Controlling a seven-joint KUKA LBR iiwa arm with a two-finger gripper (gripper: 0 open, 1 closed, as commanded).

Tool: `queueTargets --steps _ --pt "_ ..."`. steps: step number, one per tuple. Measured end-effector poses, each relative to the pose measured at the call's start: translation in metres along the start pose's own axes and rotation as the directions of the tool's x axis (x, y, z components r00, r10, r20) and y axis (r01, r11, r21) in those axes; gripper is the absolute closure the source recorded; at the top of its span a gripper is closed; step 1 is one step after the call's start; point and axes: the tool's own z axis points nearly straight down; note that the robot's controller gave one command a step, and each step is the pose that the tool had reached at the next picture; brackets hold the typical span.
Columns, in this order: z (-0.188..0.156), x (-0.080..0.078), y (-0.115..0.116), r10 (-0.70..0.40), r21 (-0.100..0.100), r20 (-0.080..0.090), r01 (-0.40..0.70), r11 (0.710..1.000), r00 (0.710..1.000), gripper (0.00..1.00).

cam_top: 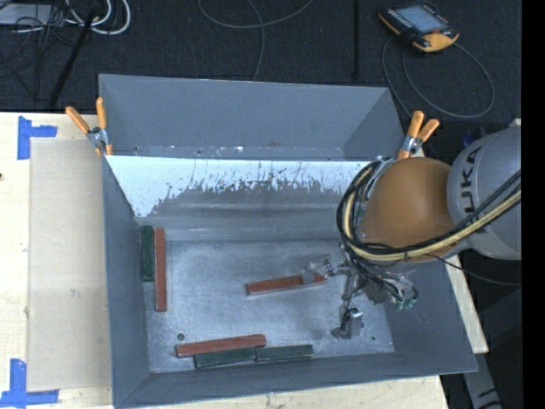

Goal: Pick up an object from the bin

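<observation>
The gripper (349, 309) hangs low in the bin (255, 126), on its right side. I cannot tell if it is open or closed, or if it has hold of anything. A red-brown stick (285, 285) lies flat just to its left, one end very near it. Farther left, two sticks (154, 262) lie side by side. Below and left, three more sticks (243, 350) lie together.
</observation>
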Motion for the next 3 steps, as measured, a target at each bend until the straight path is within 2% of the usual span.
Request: queueTargets --steps 1,2,3 --pt "0.038 0.001 0.033 -0.148 -0.004 -0.007 0.148 0.989 0.989 0.00" --pt "0.051 -0.004 0.042 -0.256 -0.005 -0.007 0.256 0.967 0.967 0.00" --pt "0.051 -0.012 0.088 -0.157 -0.001 -0.005 0.157 0.988 0.988 0.00"
